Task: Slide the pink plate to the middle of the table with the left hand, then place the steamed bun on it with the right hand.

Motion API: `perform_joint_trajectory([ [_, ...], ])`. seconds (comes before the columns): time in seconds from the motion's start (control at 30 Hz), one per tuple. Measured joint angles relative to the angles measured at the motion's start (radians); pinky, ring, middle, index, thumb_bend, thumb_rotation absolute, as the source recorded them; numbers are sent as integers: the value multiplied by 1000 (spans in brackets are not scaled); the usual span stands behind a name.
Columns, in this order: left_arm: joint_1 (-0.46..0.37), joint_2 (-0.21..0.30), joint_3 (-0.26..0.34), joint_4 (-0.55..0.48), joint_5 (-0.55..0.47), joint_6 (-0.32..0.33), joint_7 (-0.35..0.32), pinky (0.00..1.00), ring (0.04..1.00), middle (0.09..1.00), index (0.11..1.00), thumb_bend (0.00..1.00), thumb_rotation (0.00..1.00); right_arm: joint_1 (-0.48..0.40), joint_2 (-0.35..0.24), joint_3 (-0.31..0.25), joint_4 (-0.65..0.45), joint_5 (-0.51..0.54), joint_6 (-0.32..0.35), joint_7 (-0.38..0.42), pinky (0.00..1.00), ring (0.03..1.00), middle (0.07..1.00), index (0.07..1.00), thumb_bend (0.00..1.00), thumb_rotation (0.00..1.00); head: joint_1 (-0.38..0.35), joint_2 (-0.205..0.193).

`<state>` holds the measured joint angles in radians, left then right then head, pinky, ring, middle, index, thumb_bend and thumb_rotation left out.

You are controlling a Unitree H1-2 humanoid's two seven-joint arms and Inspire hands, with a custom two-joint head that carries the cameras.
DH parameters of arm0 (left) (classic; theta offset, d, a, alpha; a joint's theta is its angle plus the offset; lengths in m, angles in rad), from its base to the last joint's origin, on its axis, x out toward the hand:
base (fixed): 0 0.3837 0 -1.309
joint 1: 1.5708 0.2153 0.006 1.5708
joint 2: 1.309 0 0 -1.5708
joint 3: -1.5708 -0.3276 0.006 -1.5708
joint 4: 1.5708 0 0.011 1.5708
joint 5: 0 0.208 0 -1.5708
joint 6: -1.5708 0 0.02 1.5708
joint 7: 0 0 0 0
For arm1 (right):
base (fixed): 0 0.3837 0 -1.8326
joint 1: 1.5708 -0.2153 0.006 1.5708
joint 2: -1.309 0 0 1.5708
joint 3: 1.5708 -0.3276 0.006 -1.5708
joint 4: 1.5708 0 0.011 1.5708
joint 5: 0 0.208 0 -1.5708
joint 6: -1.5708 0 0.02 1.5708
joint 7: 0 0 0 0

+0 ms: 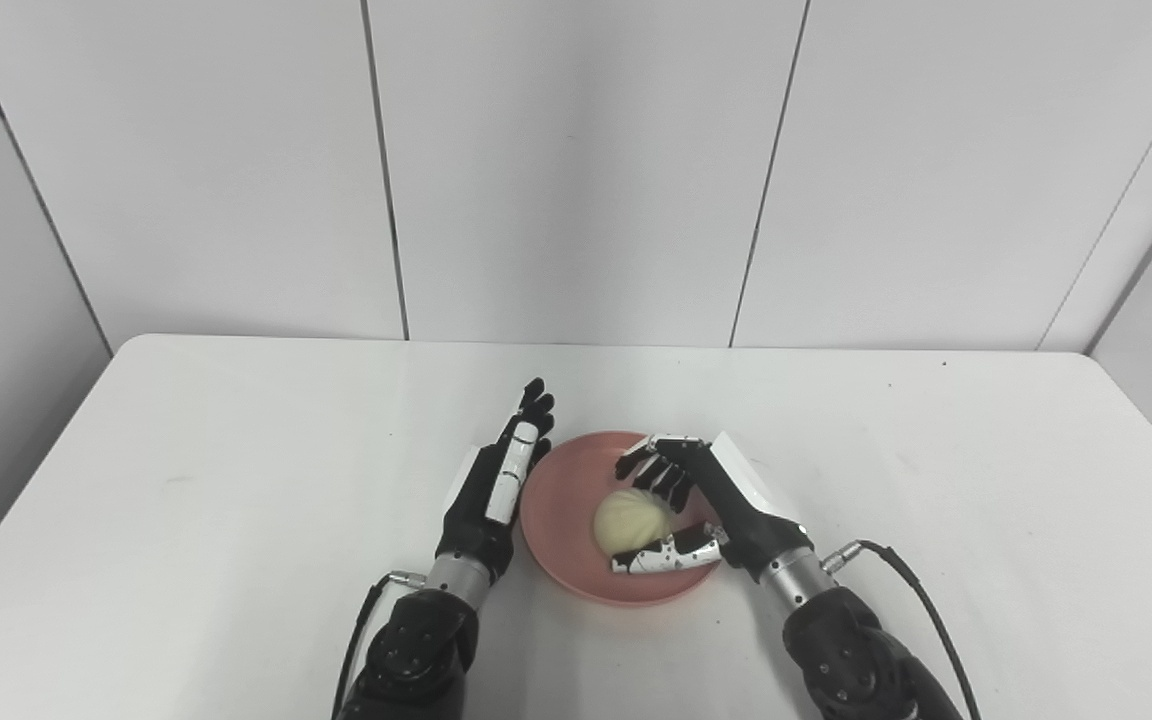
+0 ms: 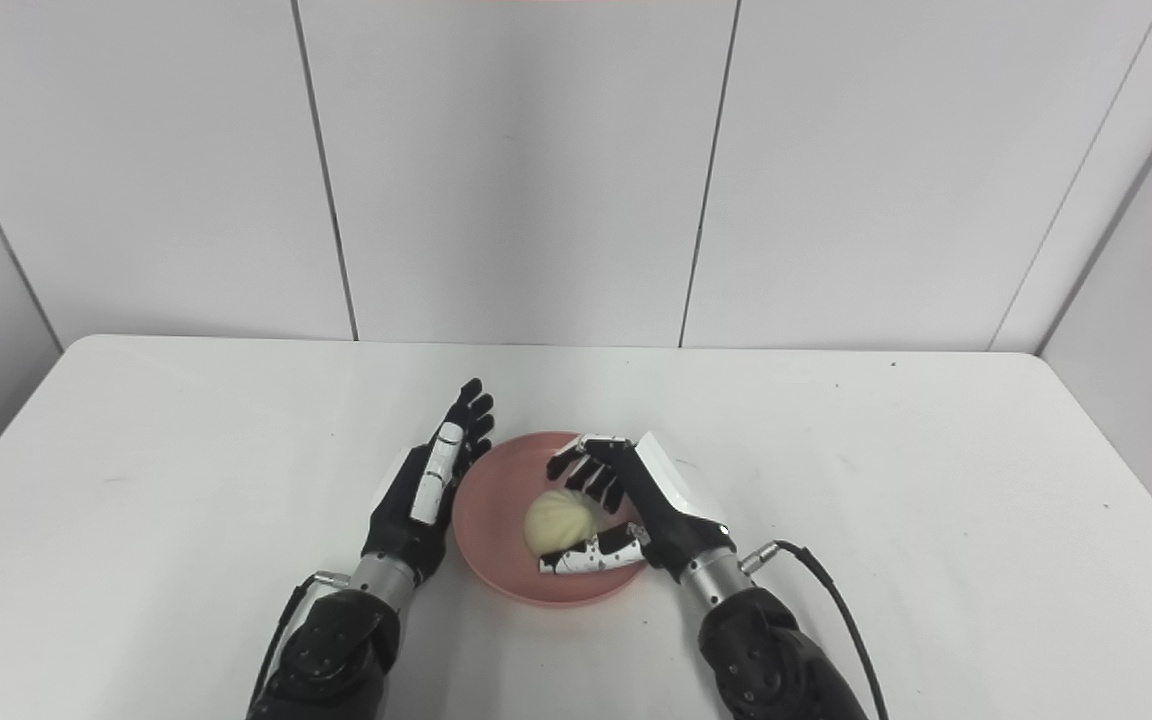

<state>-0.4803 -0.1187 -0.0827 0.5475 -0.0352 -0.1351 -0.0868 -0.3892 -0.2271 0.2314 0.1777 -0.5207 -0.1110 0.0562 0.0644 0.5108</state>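
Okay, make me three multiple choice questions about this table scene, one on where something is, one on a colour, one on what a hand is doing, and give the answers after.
1. Where is the steamed bun?
A. on the bare table
B. in the pink plate
C. held high above the table

2. What colour is the plate?
A. pink
B. blue
C. green

3. How is the left hand?
A. shut on the bun
B. out of view
C. open, fingers straight, beside the plate's left rim

Answers: B, the bun sits inside the plate with the right hand cupped around it; A, its rim shows pink; C, it holds nothing.
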Motion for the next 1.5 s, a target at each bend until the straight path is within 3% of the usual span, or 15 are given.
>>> perform_joint_trajectory([
  [0.43, -1, 0, 5, 3, -3, -1, -4, 1000, 1000, 1000, 1000, 586, 1000, 0, -22, 21, -12, -10, -4, 26, 464, 430, 541, 518, 510, 0, -5, 0],
  [0.5, -1, 0, 5, 3, -4, -1, -9, 1000, 1000, 1000, 1000, 600, 1000, 0, -26, 26, -19, -11, -4, 41, 514, 599, 699, 502, 510, 95, -6, 3],
  [0.67, 2, 1, 4, -3, -4, 4, -13, 1000, 1000, 1000, 1000, 671, 1000, 0, -30, 36, -28, -32, -1, 62, 567, 704, 788, 498, 511, 128, -8, 3],
  [0.7, 3, 2, 3, -5, -4, 5, -13, 1000, 1000, 1000, 1000, 678, 1000, 0, -30, 36, -29, -35, -1, 63, 580, 715, 793, 618, 581, 65, -8, 3],
  [0.73, 4, 2, 2, -8, -3, 7, -15, 1000, 1000, 1000, 1000, 682, 1000, 0, -30, 36, -30, -37, 0, 65, 586, 720, 796, 680, 618, 33, -8, 3],
  [0.8, 8, 3, 2, -14, -3, 10, -21, 1000, 1000, 1000, 1000, 684, 1000, 0, -30, 36, -32, -37, 2, 68, 627, 748, 807, 743, 643, 6, -9, 5],
  [0.97, 16, 4, 4, -29, -5, 18, -34, 1000, 1000, 1000, 1000, 686, 1000, 0, -29, 33, -58, -37, 20, 87, 704, 810, 837, 792, 661, 5, -8, 5],
  [1.2, 18, 3, 10, -32, -11, 20, -40, 1000, 1000, 1000, 1000, 655, 1000, 0, -31, 28, -90, -49, 42, 90, 763, 889, 903, 856, 654, 143, -11, 5],
  [1.5, 19, 4, 10, -33, -14, 21, -41, 1000, 1000, 1000, 1000, 681, 1000, 0, -43, 28, -104, -56, 64, 120, 794, 918, 926, 887, 659, 260, -17, 2],
])
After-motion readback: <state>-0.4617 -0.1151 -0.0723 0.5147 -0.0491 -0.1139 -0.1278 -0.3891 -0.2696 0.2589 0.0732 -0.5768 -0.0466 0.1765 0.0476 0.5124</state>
